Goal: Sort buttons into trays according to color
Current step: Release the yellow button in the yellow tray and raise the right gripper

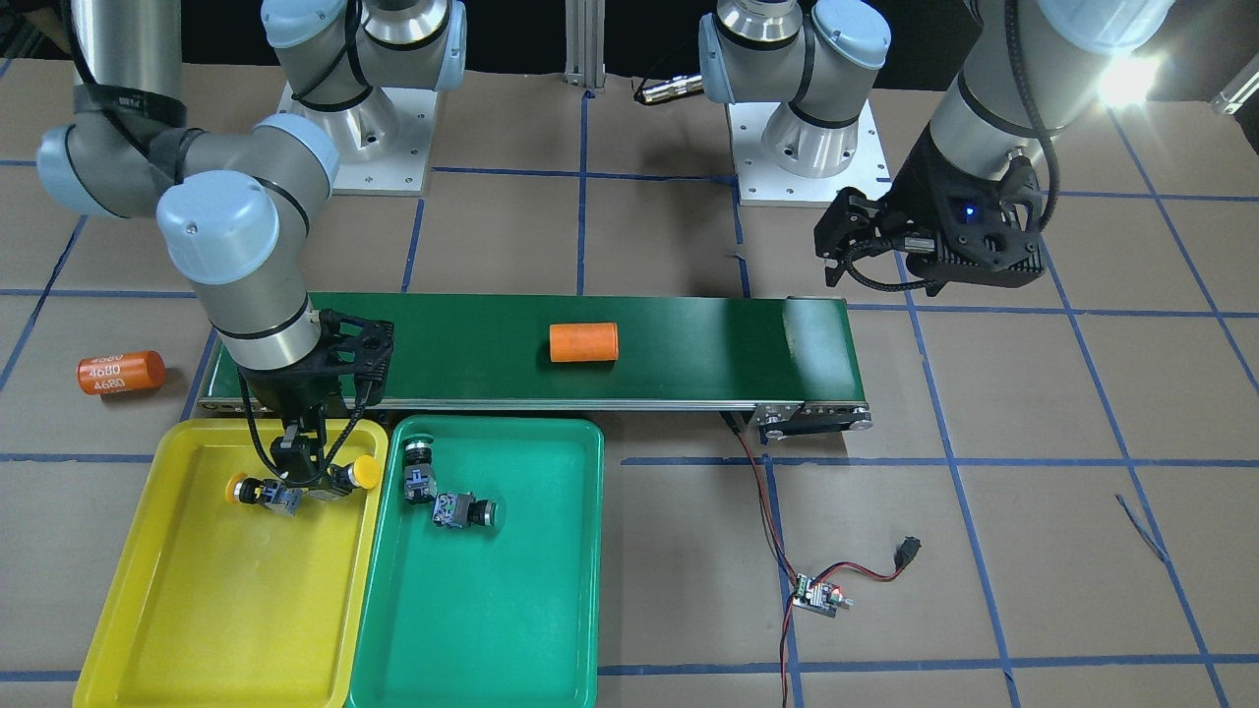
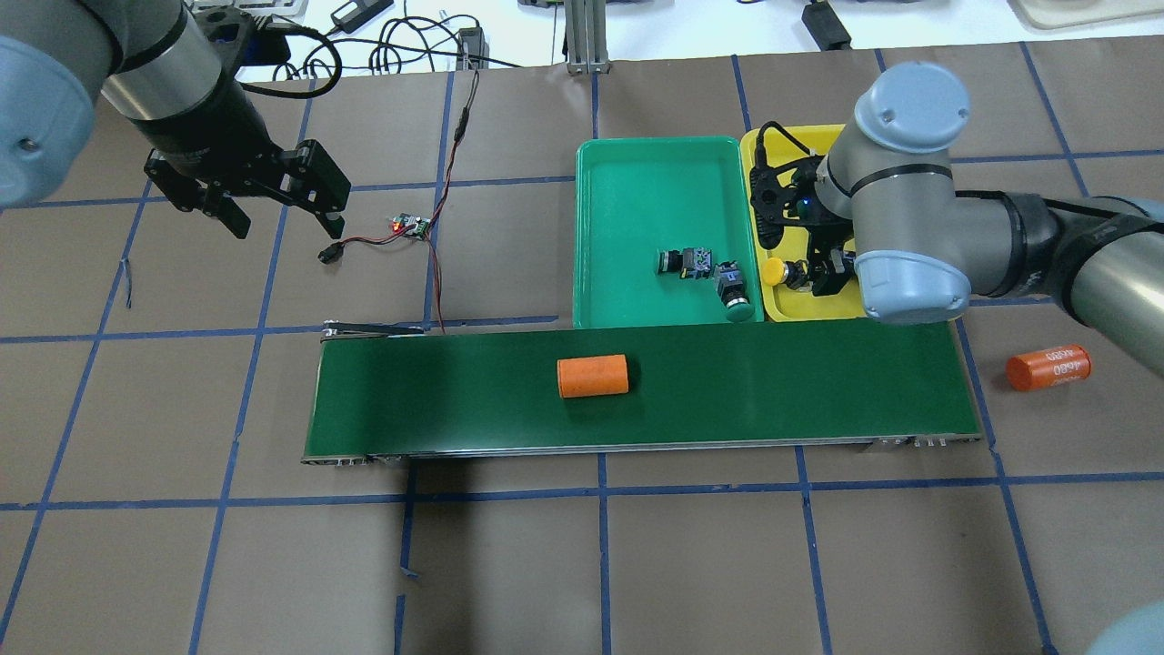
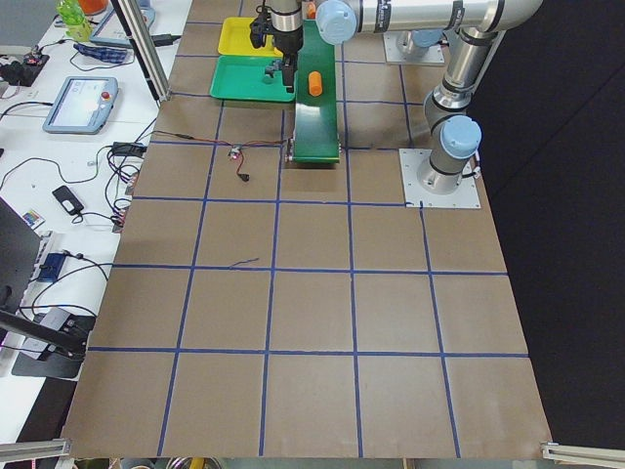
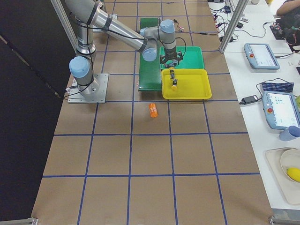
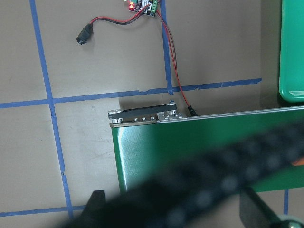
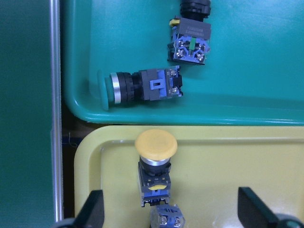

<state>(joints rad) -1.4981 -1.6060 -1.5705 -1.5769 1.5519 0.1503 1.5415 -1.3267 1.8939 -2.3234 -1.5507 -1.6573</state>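
Both yellow buttons lie in the yellow tray (image 1: 197,610) near its belt-side edge, one (image 1: 258,490) toward the tray's middle and one (image 1: 356,475) by the wall next to the green tray. My right gripper (image 1: 300,482) hangs open just above and between them. In the right wrist view the fingers stand wide apart, with a yellow-capped button (image 6: 154,171) lying free between them. Two green buttons (image 1: 421,472) (image 1: 464,511) lie on their sides in the green tray (image 1: 511,610). My left gripper (image 2: 273,205) is open and empty, high above the table beyond the belt's end.
A long dark-green conveyor belt (image 1: 689,344) runs along the trays' edge with an orange cylinder (image 1: 583,342) on it. A second orange cylinder (image 1: 120,373) lies on the table beside the belt's end. A small circuit board (image 1: 818,595) with red-black wires sits on the table.
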